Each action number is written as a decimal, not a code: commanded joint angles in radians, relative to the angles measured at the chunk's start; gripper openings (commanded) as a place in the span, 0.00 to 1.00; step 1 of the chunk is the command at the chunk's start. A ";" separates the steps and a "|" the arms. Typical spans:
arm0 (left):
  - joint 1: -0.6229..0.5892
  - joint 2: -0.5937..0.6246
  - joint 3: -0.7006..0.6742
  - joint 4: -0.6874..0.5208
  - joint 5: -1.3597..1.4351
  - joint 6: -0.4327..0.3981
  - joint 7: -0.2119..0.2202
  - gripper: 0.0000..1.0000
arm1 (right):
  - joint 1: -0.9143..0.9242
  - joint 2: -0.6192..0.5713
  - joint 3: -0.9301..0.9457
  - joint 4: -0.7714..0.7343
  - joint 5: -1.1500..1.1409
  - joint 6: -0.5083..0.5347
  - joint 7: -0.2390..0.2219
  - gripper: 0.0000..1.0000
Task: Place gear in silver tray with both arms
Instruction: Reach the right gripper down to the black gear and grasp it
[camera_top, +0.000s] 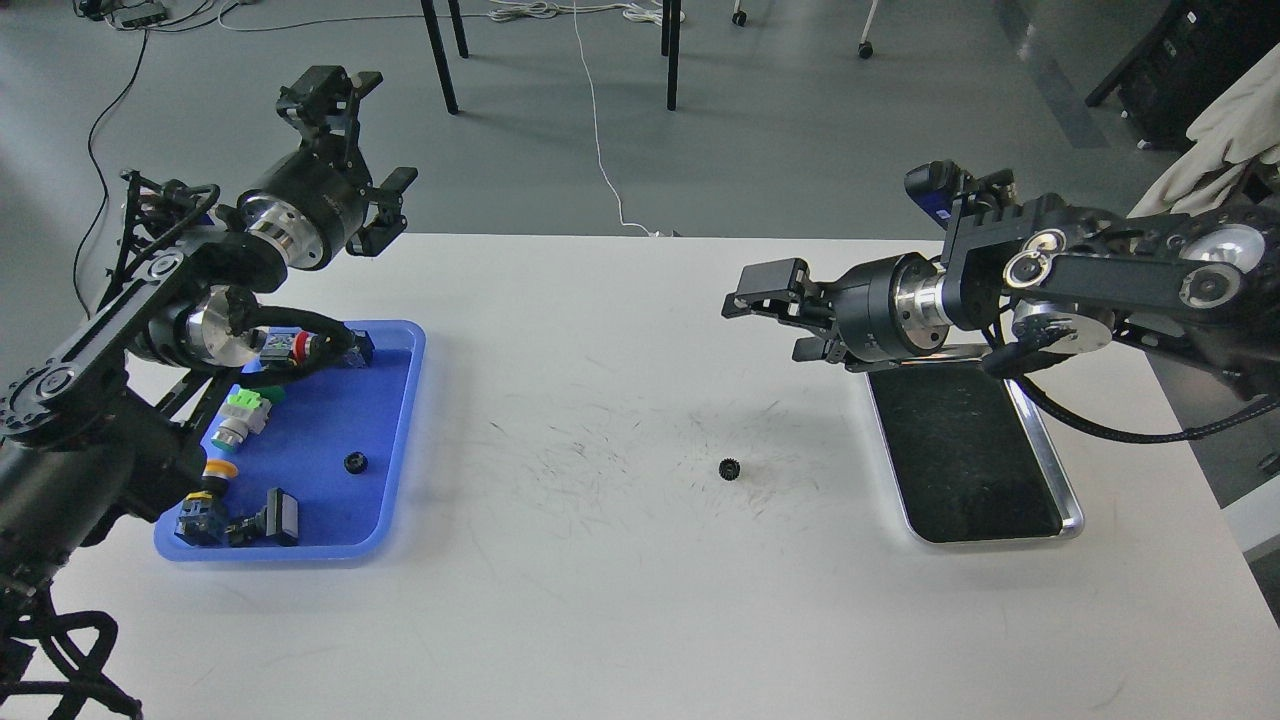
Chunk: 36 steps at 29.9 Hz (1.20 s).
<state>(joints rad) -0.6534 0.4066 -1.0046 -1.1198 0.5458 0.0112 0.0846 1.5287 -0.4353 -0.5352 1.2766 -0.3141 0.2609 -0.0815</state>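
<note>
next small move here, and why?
Probably bring the right gripper down and left over the gear. The gear lies loose on the table, short of the silver tray, and the right gripper is open, empty, and nearer than the left gripper.

Bright, even light; soft shadows

- The gear (729, 468): small, black and toothed, lying flat on the bare white tabletop, alone, near the table's middle and well apart from both trays.
- The silver tray (1049, 462): rectangular with rounded corners, a polished raised rim and a dark floor, lying flat at the table's right side, to the gear's right; nothing lies on its visible floor.
</note>
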 joint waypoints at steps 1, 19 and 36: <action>0.003 0.017 0.000 0.000 0.000 0.001 0.000 0.98 | 0.001 0.072 -0.058 -0.025 -0.025 -0.002 -0.014 0.99; 0.037 0.029 0.000 0.000 0.005 0.000 -0.003 0.98 | -0.010 0.293 -0.215 -0.128 -0.025 0.052 -0.038 0.97; 0.037 0.055 -0.002 0.000 0.003 -0.002 -0.020 0.98 | 0.039 0.391 -0.266 -0.186 -0.025 0.173 -0.041 0.86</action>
<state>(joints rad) -0.6167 0.4609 -1.0060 -1.1198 0.5493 0.0099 0.0662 1.5562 -0.0533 -0.7910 1.1034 -0.3391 0.4074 -0.1222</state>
